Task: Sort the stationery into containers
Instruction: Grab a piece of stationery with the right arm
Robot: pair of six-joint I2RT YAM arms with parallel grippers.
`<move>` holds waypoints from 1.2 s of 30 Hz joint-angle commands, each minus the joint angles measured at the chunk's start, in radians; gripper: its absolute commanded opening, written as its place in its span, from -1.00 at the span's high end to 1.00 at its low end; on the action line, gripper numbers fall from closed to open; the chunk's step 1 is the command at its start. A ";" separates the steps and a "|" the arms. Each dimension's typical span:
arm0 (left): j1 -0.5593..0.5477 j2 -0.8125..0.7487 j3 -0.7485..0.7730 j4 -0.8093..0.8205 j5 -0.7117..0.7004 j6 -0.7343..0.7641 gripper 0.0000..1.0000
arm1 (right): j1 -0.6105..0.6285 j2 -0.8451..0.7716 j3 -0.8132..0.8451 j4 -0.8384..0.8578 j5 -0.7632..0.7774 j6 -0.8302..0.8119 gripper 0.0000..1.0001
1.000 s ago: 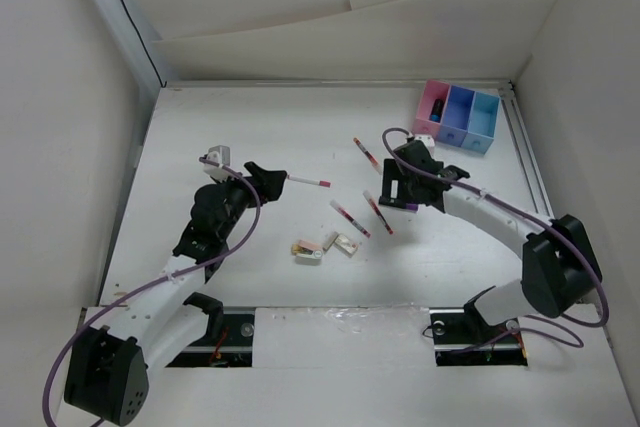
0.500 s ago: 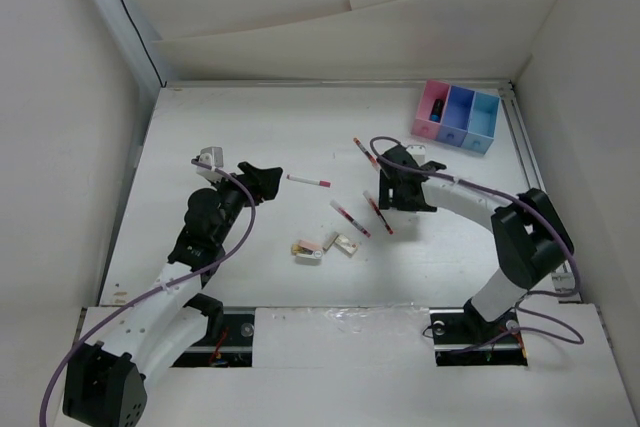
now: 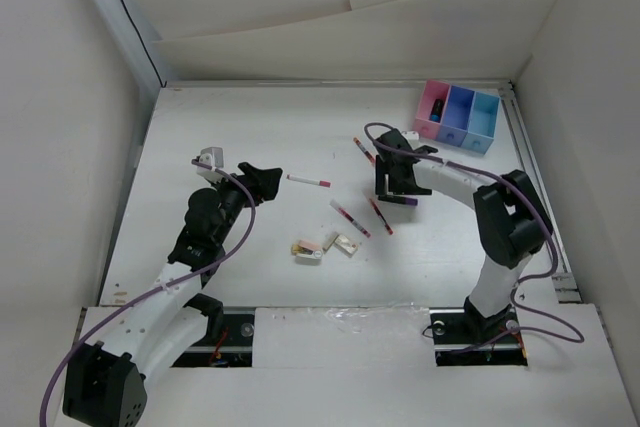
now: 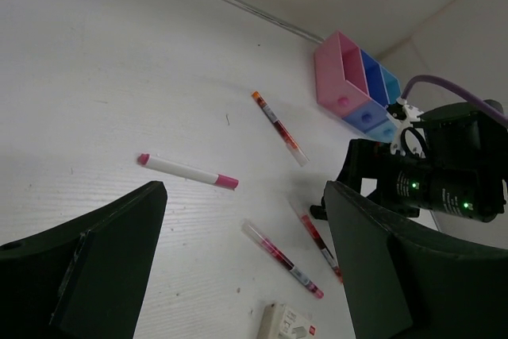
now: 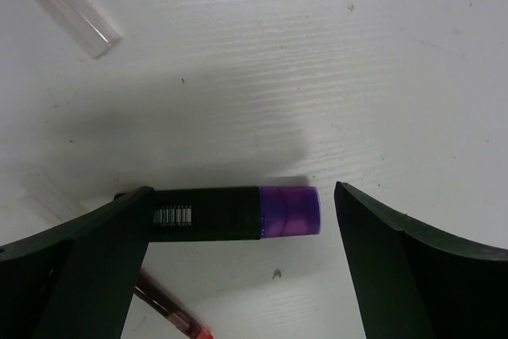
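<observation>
My right gripper (image 3: 397, 183) stands open low over the table, a black marker with a purple cap (image 5: 235, 213) lying between its fingers. The marker's black end reaches the left finger (image 5: 95, 252); a gap separates the cap from the right finger. My left gripper (image 3: 268, 178) hovers open with nothing in it, near a white pen with pink ends (image 4: 187, 171). Clear pens with red ink lie at mid-table: one (image 3: 364, 151) farther back, two (image 3: 349, 218) (image 3: 379, 215) nearer. Two beige erasers (image 3: 308, 250) (image 3: 345, 244) rest in front of them. The pink, blue and light blue containers (image 3: 457, 116) stand at the back right.
Something dark lies inside the pink bin (image 3: 437, 108). White walls close in the table on the left, back and right. A metal rail (image 3: 530, 167) runs along the right edge. Purple cables loop from both arms.
My right arm has swung in from the right, and its gripper shifted slightly left and toward the back over the marker. The left arm barely moved.
</observation>
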 commanded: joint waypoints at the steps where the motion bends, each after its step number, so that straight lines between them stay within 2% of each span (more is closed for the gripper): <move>1: -0.002 -0.013 0.046 0.029 -0.007 0.013 -0.55 | -0.001 0.005 0.029 0.004 -0.012 -0.030 -1.00; 9: -0.002 -0.013 0.046 0.029 -0.005 0.013 -0.55 | 0.018 -0.188 -0.074 0.036 -0.009 -0.005 -1.00; 13: -0.002 -0.004 0.046 0.029 -0.005 0.013 -0.55 | 0.045 -0.197 -0.074 0.000 -0.038 0.011 -1.00; 17: -0.002 -0.013 0.046 0.029 -0.005 0.013 -0.55 | 0.068 -0.132 -0.083 -0.045 0.035 0.059 -1.00; 27: -0.002 -0.022 0.046 0.029 -0.005 0.013 -0.55 | 0.088 -0.027 -0.038 -0.063 0.064 0.079 -1.00; 36: -0.002 -0.022 0.046 0.029 -0.005 0.013 -0.55 | 0.024 0.088 0.072 -0.019 0.064 0.070 -1.00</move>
